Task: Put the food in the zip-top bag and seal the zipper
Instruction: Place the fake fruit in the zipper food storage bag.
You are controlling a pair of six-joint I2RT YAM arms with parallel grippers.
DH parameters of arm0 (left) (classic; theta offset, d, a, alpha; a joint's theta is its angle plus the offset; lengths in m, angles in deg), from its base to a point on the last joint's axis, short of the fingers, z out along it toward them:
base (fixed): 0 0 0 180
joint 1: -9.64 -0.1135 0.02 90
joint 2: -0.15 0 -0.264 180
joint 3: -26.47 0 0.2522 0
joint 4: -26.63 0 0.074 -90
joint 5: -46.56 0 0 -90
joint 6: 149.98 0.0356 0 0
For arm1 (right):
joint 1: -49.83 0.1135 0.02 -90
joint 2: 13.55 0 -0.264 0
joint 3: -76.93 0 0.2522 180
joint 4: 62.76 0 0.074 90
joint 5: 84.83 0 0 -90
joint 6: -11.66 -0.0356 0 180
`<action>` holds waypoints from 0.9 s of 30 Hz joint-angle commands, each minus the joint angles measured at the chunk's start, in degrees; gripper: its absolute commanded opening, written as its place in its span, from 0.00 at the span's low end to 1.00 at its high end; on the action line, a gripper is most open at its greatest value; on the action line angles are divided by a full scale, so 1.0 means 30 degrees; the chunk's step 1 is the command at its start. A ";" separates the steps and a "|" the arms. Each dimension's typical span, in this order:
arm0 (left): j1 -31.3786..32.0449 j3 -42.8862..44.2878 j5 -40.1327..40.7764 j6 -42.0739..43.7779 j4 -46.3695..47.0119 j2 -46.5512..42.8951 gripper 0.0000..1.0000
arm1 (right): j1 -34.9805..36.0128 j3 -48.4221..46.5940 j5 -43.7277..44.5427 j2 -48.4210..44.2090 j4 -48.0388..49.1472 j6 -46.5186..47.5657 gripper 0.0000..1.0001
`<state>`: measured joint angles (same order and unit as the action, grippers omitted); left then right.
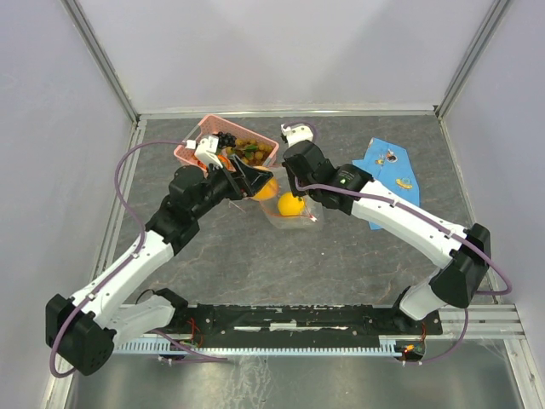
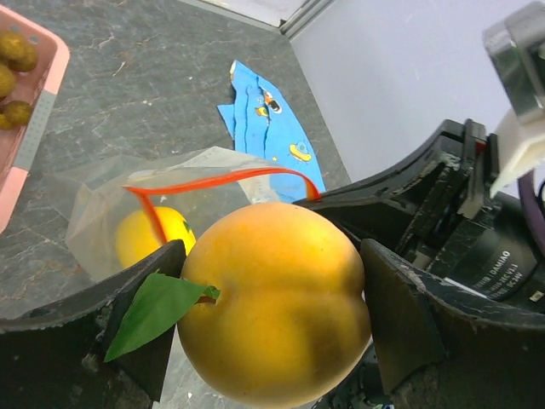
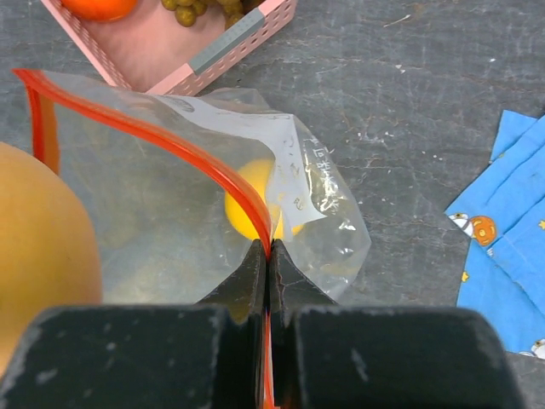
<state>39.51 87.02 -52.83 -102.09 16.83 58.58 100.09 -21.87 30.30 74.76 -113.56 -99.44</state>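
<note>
My left gripper point(image 2: 272, 294) is shut on a round orange fruit point(image 2: 277, 302) with a green leaf, held just in front of the open mouth of the clear zip-top bag point(image 2: 102, 204); it also shows in the top view point(image 1: 266, 189). My right gripper point(image 3: 271, 249) is shut on the bag's red zipper strip point(image 3: 217, 170) and holds the mouth up and open. A yellow lemon point(image 3: 255, 204) lies inside the bag point(image 1: 291, 205). No slider tab shows.
A pink lattice basket point(image 1: 192, 145) behind the bag holds an orange fruit point(image 3: 98, 7) and a brownish-green grape bunch point(image 1: 253, 152). A blue printed cloth point(image 1: 387, 166) lies on the right. Grey walls and metal posts ring the table.
</note>
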 commanded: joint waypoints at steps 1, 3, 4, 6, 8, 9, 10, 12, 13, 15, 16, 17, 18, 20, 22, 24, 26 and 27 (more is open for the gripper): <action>0.0774 0.0336 0.1451 0.1566 0.1753 -0.0628 0.58 | 0.0171 -0.0572 -0.0710 -0.0742 0.0583 -0.0991 0.02; 0.0936 0.0305 0.1737 0.1952 0.1713 -0.0790 0.58 | 0.0191 -0.0396 -0.0807 -0.0802 0.0693 -0.1269 0.02; 0.1022 0.0287 0.1787 0.2055 0.1683 -0.0813 0.58 | 0.0182 -0.0293 -0.0859 -0.0853 0.0774 -0.1361 0.01; 0.1155 0.0165 0.1853 0.2082 0.1610 -0.0775 0.58 | 0.0182 -0.0236 -0.0903 -0.0918 0.0874 -0.1501 0.02; 0.1386 0.0045 0.2254 0.2365 0.1401 -0.0688 0.58 | 0.0184 -0.0238 -0.0967 -0.0943 0.0905 -0.1571 0.01; 0.1544 -0.0039 0.2763 0.2700 0.1292 -0.0632 0.58 | 0.0195 -0.0248 -0.1004 -0.0948 0.0933 -0.1600 0.02; 0.1746 -0.0181 0.3362 0.3156 0.1213 -0.0555 0.59 | 0.0197 -0.0271 -0.1059 -0.0941 0.0921 -0.1650 0.02; 0.1905 -0.0348 0.4324 0.3582 0.0835 -0.0235 0.60 | 0.0186 -0.0276 -0.1241 -0.0939 0.0955 -0.1735 0.02; 0.1927 -0.0155 0.4516 0.3702 0.0493 0.0011 0.61 | 0.0203 -0.0263 -0.1316 -0.0907 0.0950 -0.1782 0.02; 0.2123 0.0062 0.4841 0.3792 0.0151 0.0496 0.61 | 0.0167 -0.0292 -0.1490 -0.0921 0.0949 -0.1881 0.02; 0.2280 0.0150 0.5185 0.3783 0.0056 0.0714 0.62 | 0.0179 -0.0273 -0.1578 -0.0919 0.0949 -0.1921 0.02; 0.2465 0.0227 0.5627 0.3767 -0.0088 0.0910 0.63 | 0.0182 -0.0278 -0.1651 -0.0905 0.0949 -0.1977 0.02; 0.2601 0.0423 0.6009 0.3729 -0.0373 0.1114 0.64 | 0.0188 -0.0256 -0.1730 -0.0866 0.0971 -0.2028 0.02; 0.2881 0.0911 0.6747 0.3749 -0.1101 0.1613 0.68 | 0.0200 -0.0244 -0.1958 -0.0820 0.0992 -0.2128 0.01; 0.3309 0.1387 0.7890 0.3842 -0.1885 0.2081 0.72 | 0.0184 -0.0185 -0.2071 -0.0826 0.1088 -0.2225 0.02; 0.3626 0.1635 0.9077 0.3869 -0.2581 0.2343 0.76 | 0.0188 -0.0064 -0.2127 -0.0867 0.1271 -0.2312 0.02; 0.3790 0.1811 0.9931 0.3801 -0.3038 0.2512 0.79 | 0.0206 0.0014 -0.2190 -0.0926 0.1425 -0.2367 0.02; 0.3858 0.1910 1.0238 0.3784 -0.3192 0.2585 0.80 | 0.0205 0.0015 -0.2240 -0.0920 0.1459 -0.2392 0.02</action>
<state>50.09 89.01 -30.69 -92.87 9.51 66.08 100.38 -21.74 24.26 74.37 -112.86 -105.50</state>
